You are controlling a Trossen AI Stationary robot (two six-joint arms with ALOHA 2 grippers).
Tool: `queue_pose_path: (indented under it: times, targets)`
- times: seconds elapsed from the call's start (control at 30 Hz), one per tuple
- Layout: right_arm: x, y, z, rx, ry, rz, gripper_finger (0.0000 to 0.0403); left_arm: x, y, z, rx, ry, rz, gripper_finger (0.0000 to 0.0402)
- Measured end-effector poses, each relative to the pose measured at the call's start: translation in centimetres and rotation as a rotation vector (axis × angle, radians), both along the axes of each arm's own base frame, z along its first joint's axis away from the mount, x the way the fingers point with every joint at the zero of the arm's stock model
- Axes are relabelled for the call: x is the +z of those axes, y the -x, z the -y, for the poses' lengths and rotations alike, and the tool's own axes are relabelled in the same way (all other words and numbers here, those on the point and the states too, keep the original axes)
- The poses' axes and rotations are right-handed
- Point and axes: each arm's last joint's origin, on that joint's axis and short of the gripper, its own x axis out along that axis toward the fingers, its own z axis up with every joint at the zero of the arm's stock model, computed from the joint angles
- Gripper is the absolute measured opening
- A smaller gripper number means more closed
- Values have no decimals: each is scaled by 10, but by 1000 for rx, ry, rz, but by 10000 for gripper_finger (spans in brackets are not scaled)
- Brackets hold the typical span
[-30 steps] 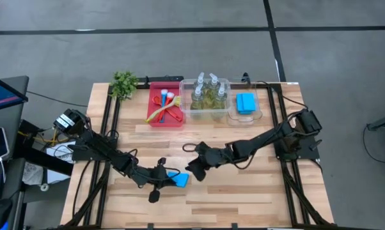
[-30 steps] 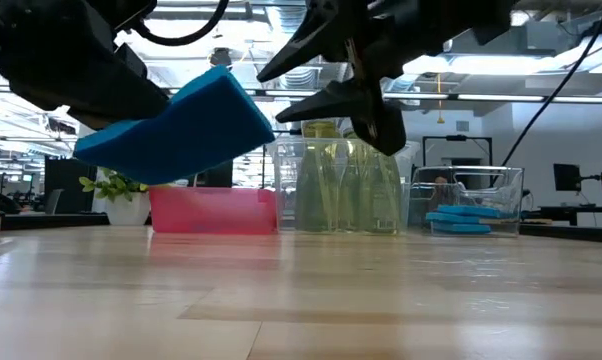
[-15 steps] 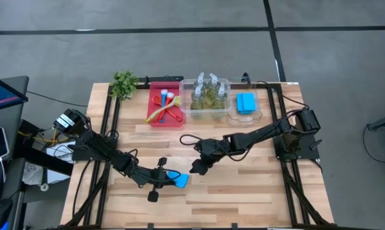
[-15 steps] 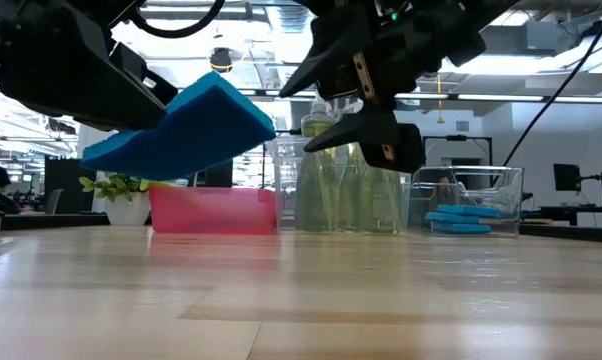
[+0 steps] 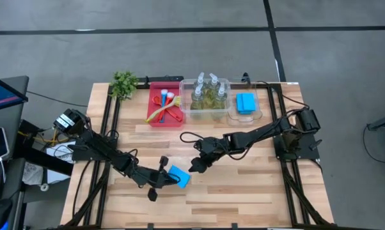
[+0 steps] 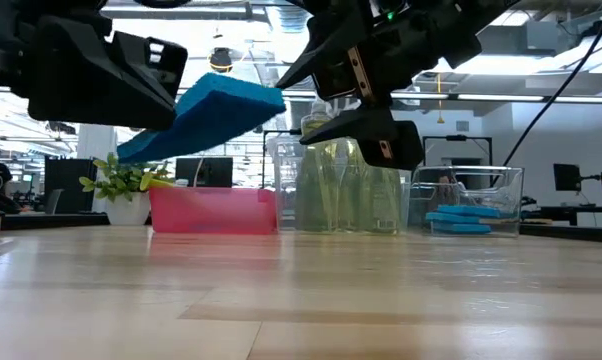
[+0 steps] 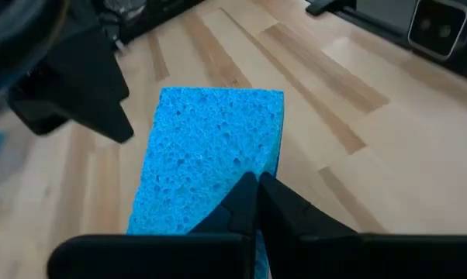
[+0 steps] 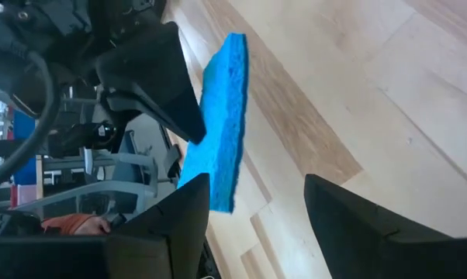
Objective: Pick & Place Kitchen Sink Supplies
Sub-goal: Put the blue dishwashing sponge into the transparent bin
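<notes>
A flat blue sponge (image 5: pixel 179 177) hangs in the air over the table's near middle, with my left gripper (image 5: pixel 164 179) shut on one of its ends. In the low view the sponge (image 6: pixel 209 110) slants up toward its free end. My right gripper (image 5: pixel 194 166) stands open just right of that free end, and its fingers (image 6: pixel 373 137) touch nothing. In the right wrist view the sponge (image 8: pixel 223 116) shows edge-on ahead of my right gripper (image 8: pixel 257 190). My left gripper pinches the sponge's end (image 7: pixel 218 203) between its two fingers, one on each broad face. The fingers come from the table's left, slanting slightly down, along the sponge's length. The sponge is lifted clear of the table, tilted, with its free end (image 6: pixel 271 97) highest.
At the far side stand a red tray (image 5: pixel 155 119) with thin brushes, a clear bin (image 5: pixel 205 114) of small bottles, and a clear bin (image 5: pixel 256 115) with blue sponges. A small green plant (image 5: pixel 124 83) sits at the far left. Bare wood lies along the near edge.
My left gripper has rolled about its own line without shifting place, and the sponge has turned with it. Its broad face now lies flatter toward the ceiling and shows thinner from table height. My right gripper has turned at the wrist and drawn back a little from the sponge.
</notes>
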Motion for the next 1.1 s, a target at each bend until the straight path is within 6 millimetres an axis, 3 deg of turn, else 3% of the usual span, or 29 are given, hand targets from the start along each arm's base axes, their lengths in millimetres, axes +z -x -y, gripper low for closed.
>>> queue_pose_path:
  times: [0.17,0.37,0.53,1.1]
  targets:
    - [1,-1,0,-6,-16,10,202,1,-3,-3,-37,-111,29,11]
    - [2,-1,0,-8,-17,13,196,13,-21,-13,-23,-190,79,11]
    - [2,-1,0,-8,-17,15,197,20,-33,-24,-71,-187,92,11]
    - [2,-4,18,-47,15,27,159,19,-34,-26,-66,-184,79,11]
